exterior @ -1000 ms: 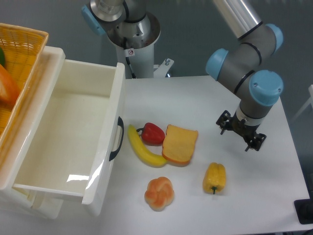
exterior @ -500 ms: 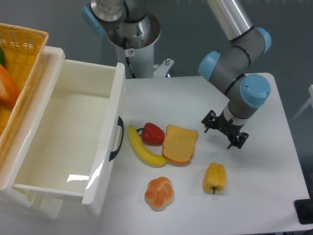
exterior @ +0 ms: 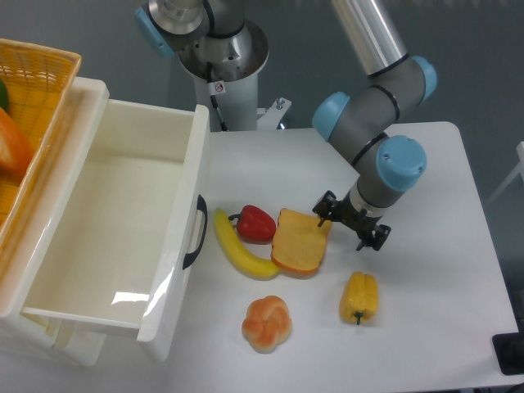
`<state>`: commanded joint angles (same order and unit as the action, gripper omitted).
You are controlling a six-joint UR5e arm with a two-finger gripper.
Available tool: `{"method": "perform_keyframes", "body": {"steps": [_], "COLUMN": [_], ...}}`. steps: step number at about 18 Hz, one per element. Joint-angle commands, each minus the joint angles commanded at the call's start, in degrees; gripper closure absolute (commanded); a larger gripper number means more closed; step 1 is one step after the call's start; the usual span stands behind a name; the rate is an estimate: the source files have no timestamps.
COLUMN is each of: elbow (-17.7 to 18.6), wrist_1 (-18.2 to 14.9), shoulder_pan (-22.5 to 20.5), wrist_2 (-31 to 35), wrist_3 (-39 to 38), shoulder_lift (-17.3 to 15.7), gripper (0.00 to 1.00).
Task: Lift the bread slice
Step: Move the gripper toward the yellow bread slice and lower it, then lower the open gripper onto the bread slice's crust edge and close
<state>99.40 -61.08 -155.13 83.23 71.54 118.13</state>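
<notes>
The bread slice (exterior: 300,244) lies flat on the white table (exterior: 426,319), orange-yellow with a darker crust, between a red pepper (exterior: 255,223) and my gripper. My gripper (exterior: 352,227) hangs above the table just right of the slice's upper right corner. Its fingers are spread apart and hold nothing. One fingertip is close to the slice's corner.
A yellow banana (exterior: 239,248) lies left of the slice. A round orange-pink bun (exterior: 267,322) and a yellow bell pepper (exterior: 359,297) lie nearer the front. A large white bin (exterior: 123,229) and a wicker basket (exterior: 33,106) stand at the left.
My gripper has moved left across the table, from near the right side to beside the bread slice's right edge. The objects have not moved.
</notes>
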Motion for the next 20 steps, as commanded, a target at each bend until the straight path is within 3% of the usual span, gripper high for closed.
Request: {"method": "perform_keyframes", "body": {"steps": [5,11,20], "elbow": [0.1,0.1,-0.1], "wrist_1": [-2.4,-2.7,-2.6], "shoulder_pan": [0.4,0.7,0.3], "wrist_2": [-1.3,-2.2,-2.4], "wrist_3": [0.0,0.0,0.0], "shoulder_lift": [-0.5,-0.5,-0.5], "gripper": [0.13,0.34,0.36]}}
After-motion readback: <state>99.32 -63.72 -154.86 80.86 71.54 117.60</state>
